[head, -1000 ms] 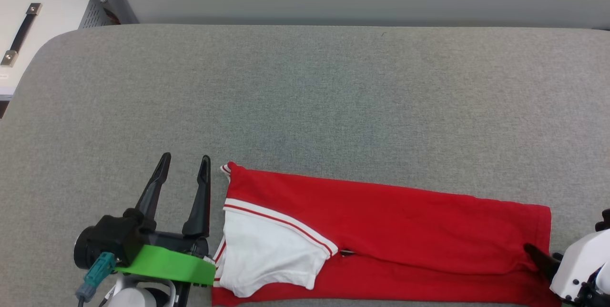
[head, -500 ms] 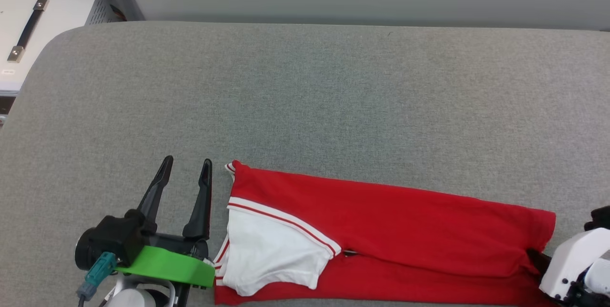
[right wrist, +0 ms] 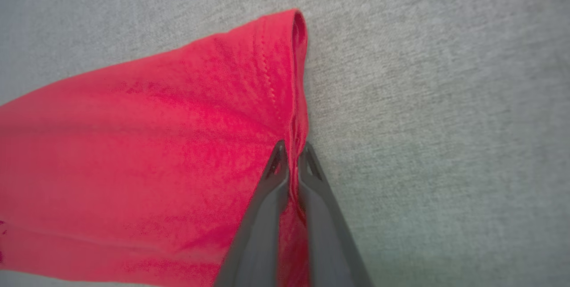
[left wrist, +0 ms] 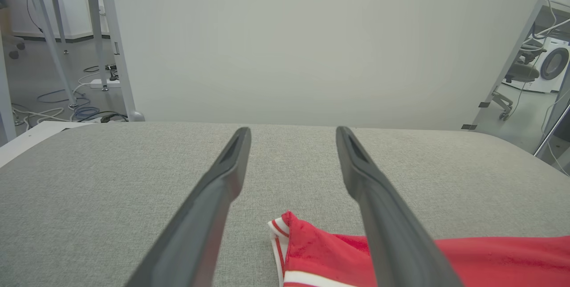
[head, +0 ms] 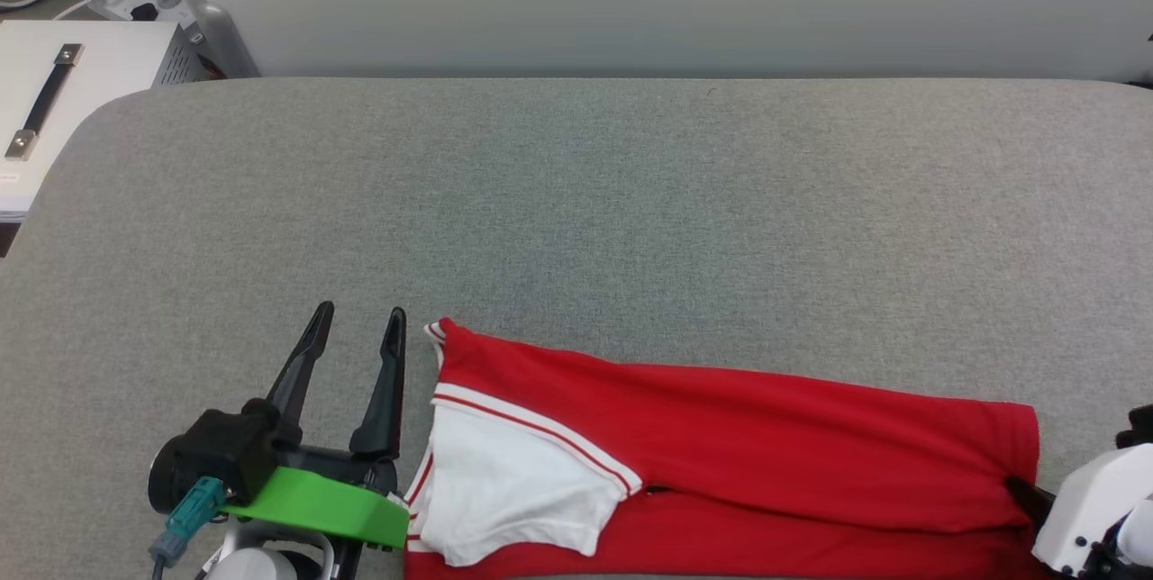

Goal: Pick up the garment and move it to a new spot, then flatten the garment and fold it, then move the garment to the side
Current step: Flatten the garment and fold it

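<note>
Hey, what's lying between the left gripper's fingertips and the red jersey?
Nothing: in the head view only a narrow strip of bare grey padded surface separates the open left gripper from the red jersey's striped corner.

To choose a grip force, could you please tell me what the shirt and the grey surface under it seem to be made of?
The shirt: likely soft knit fabric, matte; fine grain, edge stitching and limp folds show. The grey surface: apparently a woven, flecked textile cover, matte; its rounded corners hint at padding, which I cannot confirm.
</note>
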